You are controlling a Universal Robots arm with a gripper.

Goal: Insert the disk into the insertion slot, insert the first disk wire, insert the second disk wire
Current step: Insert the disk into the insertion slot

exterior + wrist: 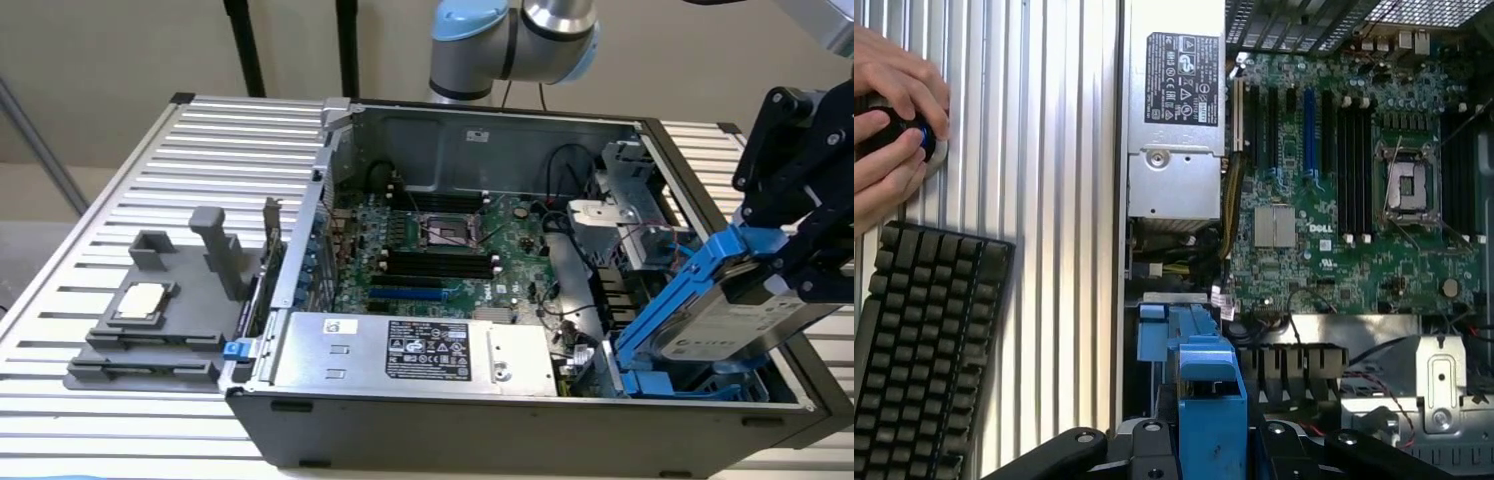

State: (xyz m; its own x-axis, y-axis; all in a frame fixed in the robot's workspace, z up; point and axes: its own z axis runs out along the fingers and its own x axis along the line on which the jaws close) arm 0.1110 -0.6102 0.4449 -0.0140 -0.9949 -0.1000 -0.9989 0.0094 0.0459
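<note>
Disk (734, 325), a flat silver-grey rectangular hard drive with a white label in a bright blue plastic carrier, is not yet in its place. From where I stand it hangs tilted at the corner of the open dark grey computer case (534, 430), on the exterior view's right. Its lower end points down into the case and its upper end is lifted out over the case wall.

Under it lies the insertion slot (661, 385), a dark metal bay with bright blue plastic rails, just beside the large silver power-supply box (400, 350). The lower edge of the carrier seems to be at or very near the rails, but I cannot tell if they touch.

I judge the first step as begun and not finished: the disk must lie flat in the bay. Both wire steps are left. I see thin wires near the metal cage behind the bay, but I cannot say which ones belong to the disk.

The black pincer (787, 285) has the upper end of the disk between its fingers. It is closed on it only partly, as far as the width of the carrier allows. In the wrist view the blue carrier sits between the two black fingers, at the bottom of the picture.
</note>
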